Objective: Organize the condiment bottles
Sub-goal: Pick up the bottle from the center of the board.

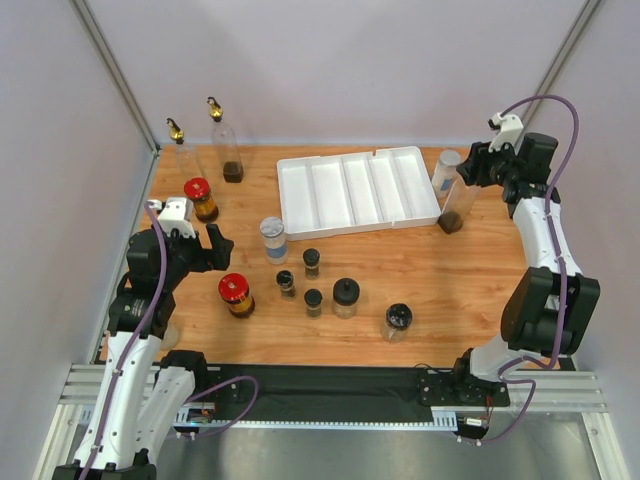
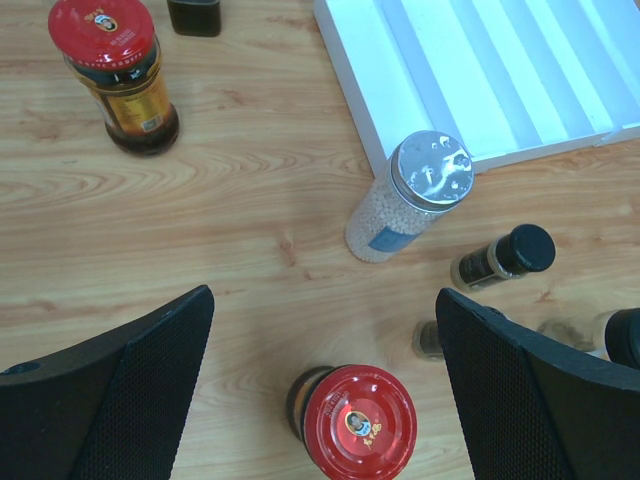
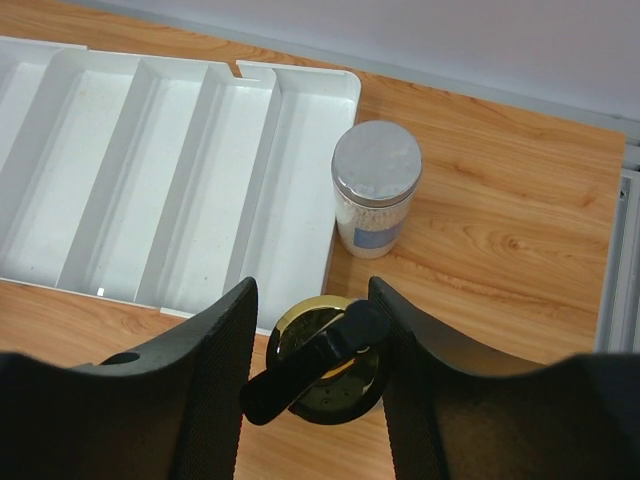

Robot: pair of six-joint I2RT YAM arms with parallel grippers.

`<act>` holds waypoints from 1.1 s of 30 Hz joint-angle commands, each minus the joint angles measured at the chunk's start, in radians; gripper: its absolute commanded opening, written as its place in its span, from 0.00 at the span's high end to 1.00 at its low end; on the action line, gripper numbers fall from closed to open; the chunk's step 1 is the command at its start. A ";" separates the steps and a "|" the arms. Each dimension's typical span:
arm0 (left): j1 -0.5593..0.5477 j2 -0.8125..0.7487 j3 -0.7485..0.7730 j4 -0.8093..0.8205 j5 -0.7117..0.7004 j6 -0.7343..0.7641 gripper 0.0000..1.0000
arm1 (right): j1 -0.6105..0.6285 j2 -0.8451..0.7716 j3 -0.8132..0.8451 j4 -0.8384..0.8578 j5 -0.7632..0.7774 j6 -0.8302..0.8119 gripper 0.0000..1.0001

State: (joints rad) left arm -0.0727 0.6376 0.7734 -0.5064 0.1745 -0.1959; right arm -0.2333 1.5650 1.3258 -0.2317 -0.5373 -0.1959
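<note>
My left gripper [image 1: 203, 247] is open and empty above the table's left side. In the left wrist view a red-capped amber jar [image 2: 360, 422] stands between and below its fingers [image 2: 322, 300]. A second red-capped jar [image 1: 200, 198] stands farther back. My right gripper [image 1: 468, 172] is shut on the top of a tall clear gold-spouted bottle [image 3: 325, 372] [image 1: 455, 205], which stands upright just right of the tray. A grey-lidded jar [image 3: 375, 185] stands right behind it. Two more gold-spouted bottles [image 1: 228, 145] stand at the back left.
The white divided tray [image 1: 355, 188] lies at the back centre, its slots bare. In front of it stand a grey-lidded jar [image 1: 272, 238], three small black-lidded jars [image 1: 312, 262] and two medium ones [image 1: 346, 297]. Walls close in on the left, right and back.
</note>
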 commanded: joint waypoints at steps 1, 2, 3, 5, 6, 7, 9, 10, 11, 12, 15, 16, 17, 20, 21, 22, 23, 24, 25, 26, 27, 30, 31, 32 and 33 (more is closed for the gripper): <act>-0.006 -0.001 0.026 0.008 0.010 0.006 0.00 | 0.003 -0.005 0.004 -0.001 0.005 -0.028 0.50; -0.006 -0.001 0.026 0.009 0.010 0.006 0.00 | 0.003 -0.003 0.007 -0.007 0.008 -0.031 0.54; -0.006 -0.001 0.024 0.008 0.007 0.007 0.00 | 0.003 -0.003 0.006 -0.020 0.019 -0.040 0.57; -0.006 0.000 0.024 0.008 0.008 0.007 0.00 | 0.003 -0.005 0.007 -0.035 0.028 -0.053 0.67; -0.006 -0.001 0.026 0.008 0.010 0.007 0.00 | 0.003 -0.008 0.007 -0.040 0.031 -0.063 0.70; -0.006 -0.001 0.024 0.008 0.010 0.007 0.00 | 0.005 -0.010 0.007 -0.050 0.033 -0.069 0.73; -0.006 -0.001 0.026 0.008 0.008 0.006 0.00 | 0.003 -0.019 0.009 -0.058 0.030 -0.077 0.83; -0.006 -0.001 0.024 0.008 0.008 0.007 0.00 | 0.003 -0.026 0.013 -0.069 0.028 -0.083 0.89; -0.006 0.000 0.024 0.008 0.010 0.007 0.00 | 0.003 -0.031 0.018 -0.077 0.027 -0.085 0.92; -0.006 0.000 0.024 0.008 0.008 0.007 0.00 | 0.003 -0.040 0.036 -0.099 0.026 -0.085 0.95; -0.007 0.001 0.024 0.008 0.008 0.007 0.00 | 0.003 -0.060 0.068 -0.126 0.030 -0.083 1.00; -0.007 0.002 0.024 0.008 0.008 0.007 0.00 | 0.003 -0.077 0.072 -0.129 0.031 -0.083 1.00; -0.007 0.001 0.026 0.008 0.008 0.007 0.00 | 0.003 -0.086 0.073 -0.127 0.033 -0.079 1.00; -0.007 -0.001 0.024 0.008 0.008 0.007 0.00 | 0.003 -0.112 0.076 -0.112 0.043 -0.063 1.00; -0.007 -0.001 0.026 0.008 0.008 0.007 0.00 | 0.003 -0.115 0.078 -0.110 0.048 -0.059 1.00; -0.007 -0.001 0.026 0.008 0.007 0.007 0.00 | 0.003 -0.120 0.084 -0.109 0.051 -0.056 1.00; -0.007 -0.001 0.024 0.008 0.006 0.007 0.00 | 0.003 -0.123 0.085 -0.109 0.054 -0.048 1.00; -0.007 0.000 0.024 0.008 0.008 0.007 0.00 | 0.003 -0.126 0.090 -0.109 0.062 -0.046 1.00; -0.007 -0.001 0.024 0.008 0.008 0.007 0.00 | 0.003 -0.126 0.092 -0.109 0.063 -0.045 1.00; -0.007 -0.001 0.024 0.008 0.010 0.007 0.00 | 0.003 -0.125 0.096 -0.107 0.066 -0.043 1.00; -0.007 -0.001 0.026 0.008 0.008 0.009 0.00 | 0.003 -0.126 0.099 -0.107 0.069 -0.040 1.00; -0.007 -0.001 0.026 0.006 0.005 0.009 0.00 | 0.005 -0.128 0.113 -0.116 0.068 -0.033 1.00; -0.007 0.000 0.024 0.006 0.005 0.009 0.00 | 0.003 -0.128 0.118 -0.121 0.066 -0.028 1.00; -0.009 -0.001 0.024 0.006 0.005 0.009 0.00 | 0.005 -0.131 0.121 -0.124 0.065 -0.027 1.00; -0.009 0.000 0.024 0.008 0.003 0.009 0.00 | 0.005 -0.134 0.127 -0.130 0.065 -0.025 1.00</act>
State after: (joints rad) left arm -0.0772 0.6407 0.7734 -0.5064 0.1741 -0.1951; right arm -0.2321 1.4929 1.3781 -0.4175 -0.4721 -0.2413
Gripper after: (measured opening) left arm 0.996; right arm 0.400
